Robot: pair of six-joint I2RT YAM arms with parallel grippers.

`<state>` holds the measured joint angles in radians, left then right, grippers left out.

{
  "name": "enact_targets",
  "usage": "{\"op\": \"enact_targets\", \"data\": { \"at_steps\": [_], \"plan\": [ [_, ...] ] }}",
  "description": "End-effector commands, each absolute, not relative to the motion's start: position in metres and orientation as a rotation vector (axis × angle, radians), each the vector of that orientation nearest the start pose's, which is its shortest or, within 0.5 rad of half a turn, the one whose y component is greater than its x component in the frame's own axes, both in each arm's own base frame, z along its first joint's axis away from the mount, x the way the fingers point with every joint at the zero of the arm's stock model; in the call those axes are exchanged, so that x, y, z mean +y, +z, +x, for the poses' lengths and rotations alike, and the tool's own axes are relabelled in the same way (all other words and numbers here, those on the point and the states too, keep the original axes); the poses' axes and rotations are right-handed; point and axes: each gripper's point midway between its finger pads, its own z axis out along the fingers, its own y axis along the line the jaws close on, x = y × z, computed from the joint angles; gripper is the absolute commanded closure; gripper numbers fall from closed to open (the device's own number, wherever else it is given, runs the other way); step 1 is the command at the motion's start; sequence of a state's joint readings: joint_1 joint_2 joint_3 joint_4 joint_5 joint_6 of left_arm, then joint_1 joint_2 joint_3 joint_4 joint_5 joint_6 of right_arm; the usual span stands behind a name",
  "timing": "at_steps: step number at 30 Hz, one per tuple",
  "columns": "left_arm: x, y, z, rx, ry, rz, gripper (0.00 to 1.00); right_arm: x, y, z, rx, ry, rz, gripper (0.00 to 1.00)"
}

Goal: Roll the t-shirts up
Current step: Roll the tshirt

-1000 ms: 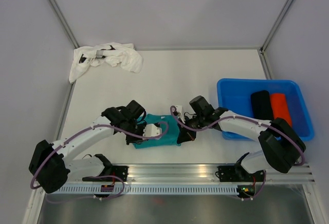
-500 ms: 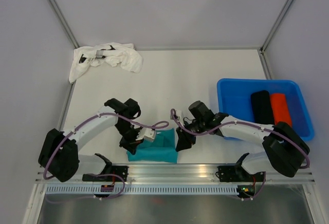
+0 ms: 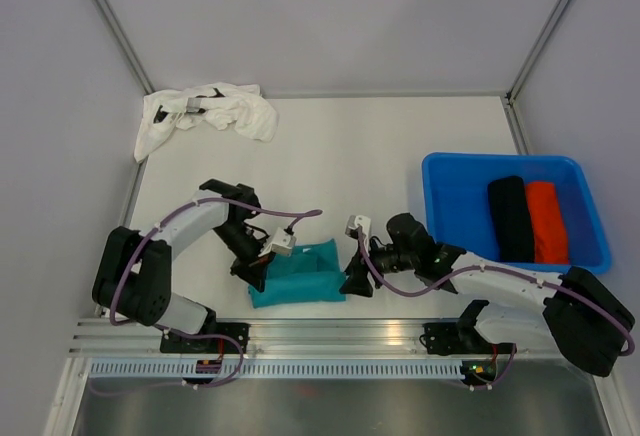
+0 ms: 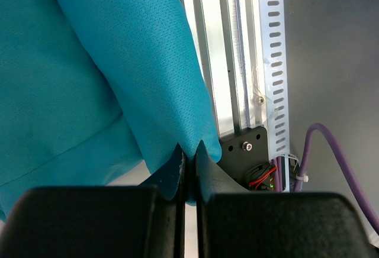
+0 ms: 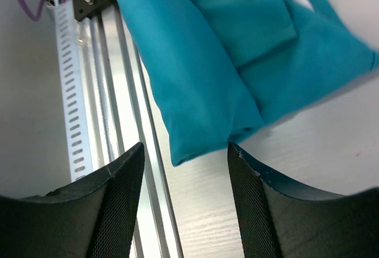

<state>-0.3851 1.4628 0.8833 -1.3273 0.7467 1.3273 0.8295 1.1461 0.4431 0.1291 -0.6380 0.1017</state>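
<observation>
The teal t-shirt (image 3: 300,274) lies folded in a thick band near the table's front edge. My left gripper (image 3: 250,274) is at its left end, shut on a corner of the teal cloth (image 4: 118,80), which is pinched between the fingertips (image 4: 204,163). My right gripper (image 3: 352,281) stands open just off the shirt's right end; the teal edge (image 5: 225,63) lies ahead of its fingers (image 5: 118,199), apart from them. The white t-shirt (image 3: 210,111) is crumpled at the back left. Black (image 3: 510,218) and orange-red (image 3: 546,221) t-shirts lie rolled in the tub.
The blue tub (image 3: 450,181) stands at the right side of the table. An aluminium rail (image 3: 340,334) runs along the front edge, right beside the teal shirt, and shows as the rail (image 5: 106,122) in the right wrist view. Frame posts rise at the back corners.
My right gripper has opened and let go of the teal shirt. The left gripper has kept its grip and shifted left while the shirt settled near the front edge.
</observation>
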Motion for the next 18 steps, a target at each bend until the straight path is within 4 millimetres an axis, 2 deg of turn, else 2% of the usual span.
{"op": "enact_targets", "data": {
  "at_steps": [1,7,8,11,15,16,18],
  "plan": [
    [-0.147,0.086,0.099,-2.016,1.41,-2.142,0.98,0.294,0.087,0.128,1.913,1.211,-1.044,0.36],
    [-0.144,0.083,0.099,-2.007,1.403,-2.156,0.98,0.304,0.076,0.145,1.897,1.169,-0.965,0.36],
    [-0.144,0.083,0.098,-2.006,1.406,-2.154,0.98,0.309,0.084,0.148,1.839,1.189,-0.966,0.35],
    [-0.143,0.081,0.096,-2.001,1.402,-2.154,0.98,0.315,0.085,0.141,1.766,1.223,-1.007,0.35],
    [-0.143,0.08,0.099,-2.004,1.391,-2.175,0.98,0.322,0.077,0.135,1.743,1.258,-1.051,0.35],
    [-0.143,0.08,0.099,-2.005,1.388,-2.173,0.98,0.324,0.067,0.132,1.779,1.275,-1.069,0.37],
    [-0.143,0.081,0.1,-2.01,1.386,-2.179,0.98,0.329,0.066,0.126,1.792,1.333,-1.094,0.45]
  ]
}}
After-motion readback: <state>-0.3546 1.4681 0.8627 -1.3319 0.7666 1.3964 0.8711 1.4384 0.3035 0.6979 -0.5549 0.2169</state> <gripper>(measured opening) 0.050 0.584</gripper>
